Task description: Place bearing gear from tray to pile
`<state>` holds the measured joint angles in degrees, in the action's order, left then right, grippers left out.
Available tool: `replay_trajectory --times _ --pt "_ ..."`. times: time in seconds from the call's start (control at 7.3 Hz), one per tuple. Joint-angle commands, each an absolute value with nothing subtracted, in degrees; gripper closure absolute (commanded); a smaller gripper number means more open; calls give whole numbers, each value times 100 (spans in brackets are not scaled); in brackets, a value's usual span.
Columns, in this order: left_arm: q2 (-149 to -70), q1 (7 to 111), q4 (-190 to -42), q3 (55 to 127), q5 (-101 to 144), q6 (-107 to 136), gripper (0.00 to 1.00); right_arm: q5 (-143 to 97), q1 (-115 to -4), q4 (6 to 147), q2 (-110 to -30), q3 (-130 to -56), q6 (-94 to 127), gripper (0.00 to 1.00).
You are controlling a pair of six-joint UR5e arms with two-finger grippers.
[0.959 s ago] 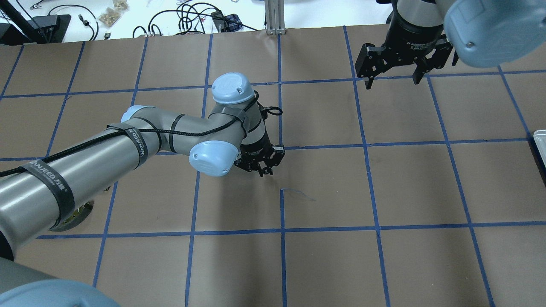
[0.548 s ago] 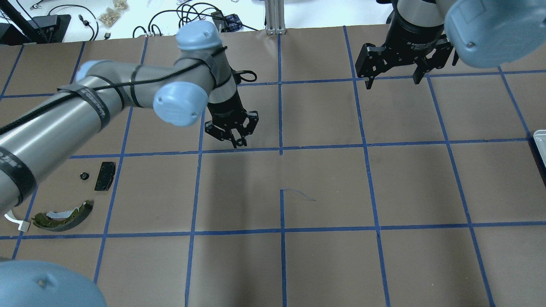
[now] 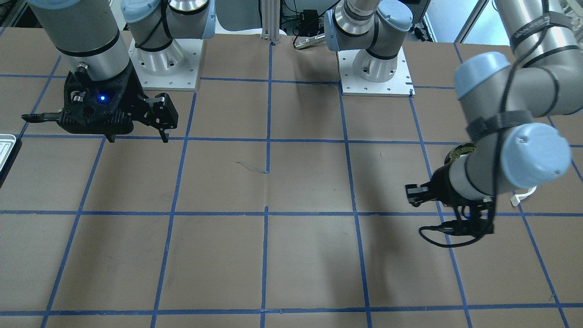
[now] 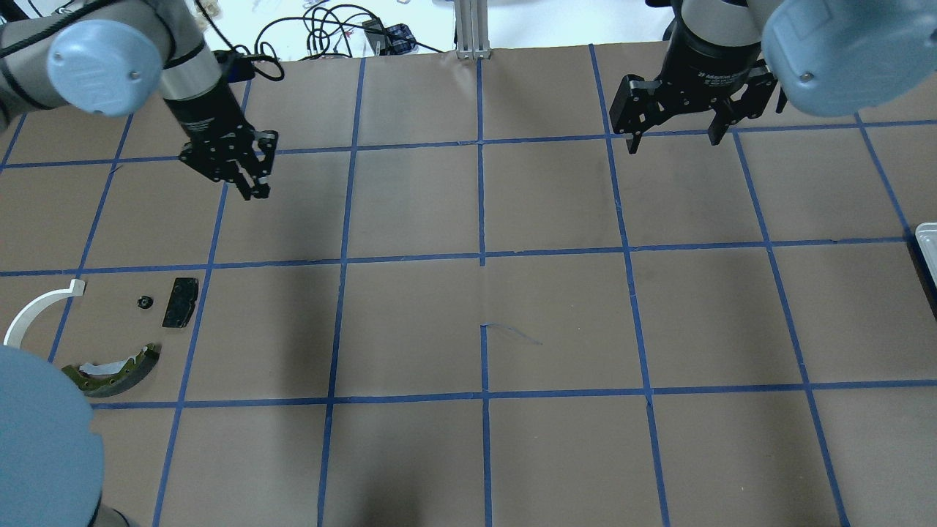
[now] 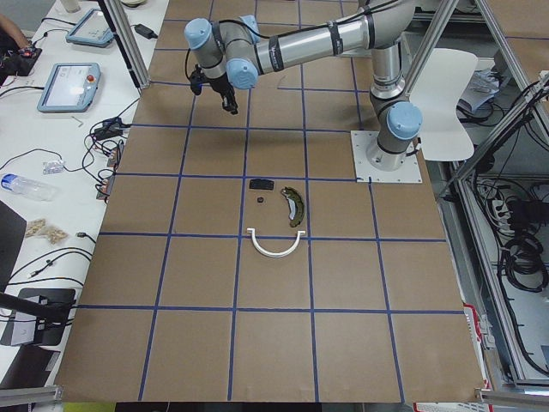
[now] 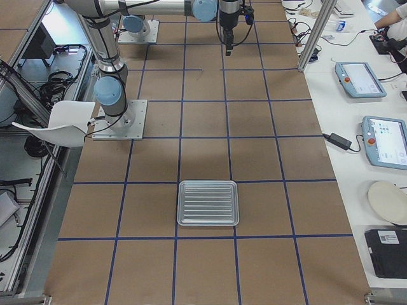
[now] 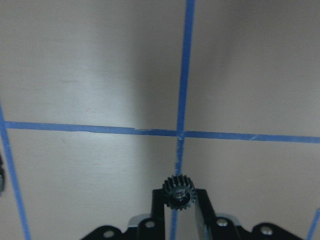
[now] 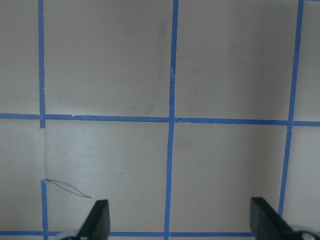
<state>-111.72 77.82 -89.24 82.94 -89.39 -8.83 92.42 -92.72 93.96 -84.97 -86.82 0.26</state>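
Left gripper (image 7: 178,202): closed on the small black toothed bearing gear (image 7: 177,191), which was pinched between both fingertips and held above the table. Beneath it I noted brown paper table covering (image 7: 90,75) and a crossing of blue tape lines (image 7: 181,133).

The pile lay apart from this gripper, back toward my base and to its left. It held a black rectangular pad (image 4: 180,301), a small black round part (image 4: 145,301) just beside the pad, an olive-gold curved brake shoe (image 4: 132,369) and a white curved arc strip (image 4: 33,306).

Right gripper (image 4: 673,132): well off to the right, jaws wide apart.

The silver ridged tray (image 6: 208,203) lay farthest, beyond the right gripper.
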Motion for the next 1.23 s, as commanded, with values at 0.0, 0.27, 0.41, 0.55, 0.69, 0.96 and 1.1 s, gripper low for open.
replay_trajectory --times 0.0,0.27,0.41,0.55,0.69,0.96,1.1 --pt "-11232 6649 -8904 8349 -9158 -1940 100 9237 -9272 9396 -8490 -8684 26 0" --pt "-11346 5953 -8764 8507 -9158 -2293 100 9229 -9272 9396 -8499 -8684 26 0" --pt "-11381 5846 -8571 8682 -9176 -2564 100 9229 -9272 9404 -8490 -8684 26 0" --pt "-11408 5653 -7943 9006 -9298 -3123 100 9237 -9272 9404 -8482 -8675 26 0" --pt "-11417 5303 -7371 9409 -9290 -3390 100 9237 -9272 9396 -8490 -8684 26 0" --pt "-11461 5194 -6813 9799 -9299 -3630 100 9246 -9272 9404 -8490 -8684 18 0" --pt "-11496 5186 -6829 9817 -9290 -3630 100 9237 -9272 9396 -8482 -8684 26 0"
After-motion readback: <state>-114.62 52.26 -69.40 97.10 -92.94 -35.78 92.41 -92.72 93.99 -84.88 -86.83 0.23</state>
